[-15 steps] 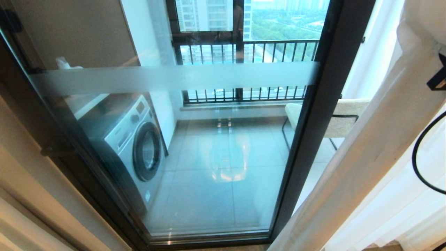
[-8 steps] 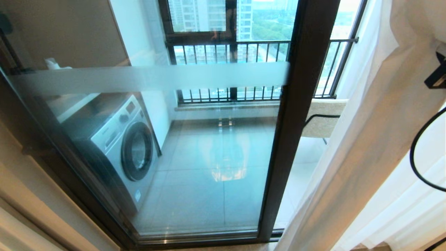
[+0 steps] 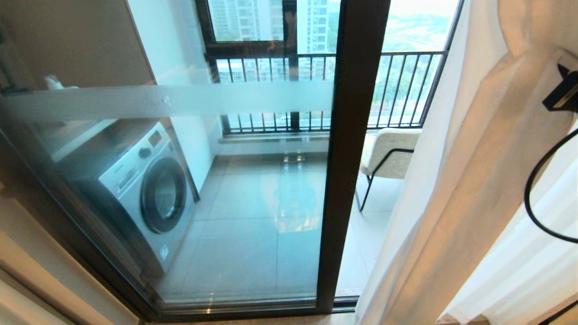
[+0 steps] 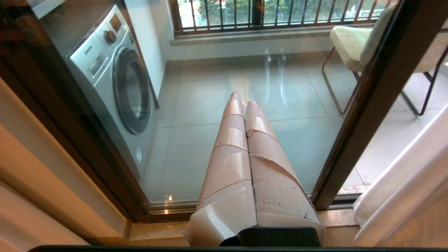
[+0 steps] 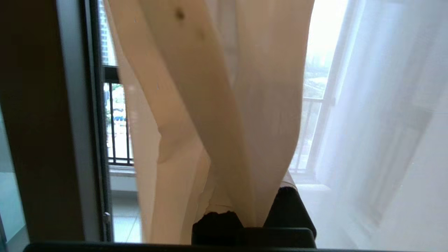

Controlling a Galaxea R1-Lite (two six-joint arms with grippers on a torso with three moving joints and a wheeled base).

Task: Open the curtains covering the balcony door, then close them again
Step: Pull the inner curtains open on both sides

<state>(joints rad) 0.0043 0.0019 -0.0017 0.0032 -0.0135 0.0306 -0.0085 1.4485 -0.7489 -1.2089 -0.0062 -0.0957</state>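
Observation:
The balcony door [image 3: 352,158] has a dark frame and clear glass with a frosted band [image 3: 180,99]. The curtains [image 3: 465,189] are bunched in long folds at its right side. The left pane and a strip of the open doorway are uncovered. My right gripper [image 5: 245,182] is shut on a fold of the curtain [image 5: 224,105], which drapes over its fingers and hides them. Only a black part of that arm [image 3: 562,92] shows at the head view's right edge. My left gripper [image 4: 241,99] is shut and empty, low in front of the glass [image 4: 210,115].
Behind the glass stand a washing machine [image 3: 144,189] on the left and a beige chair [image 3: 388,153] on the right, with a black railing [image 3: 397,85] beyond. A tan drape [image 3: 27,271] hangs at the left. A black cable [image 3: 533,203] loops over the curtain.
The whole head view has slid left, so the camera has moved right. The curtain edge has drawn further right of the door post, baring more of the open doorway and the chair.

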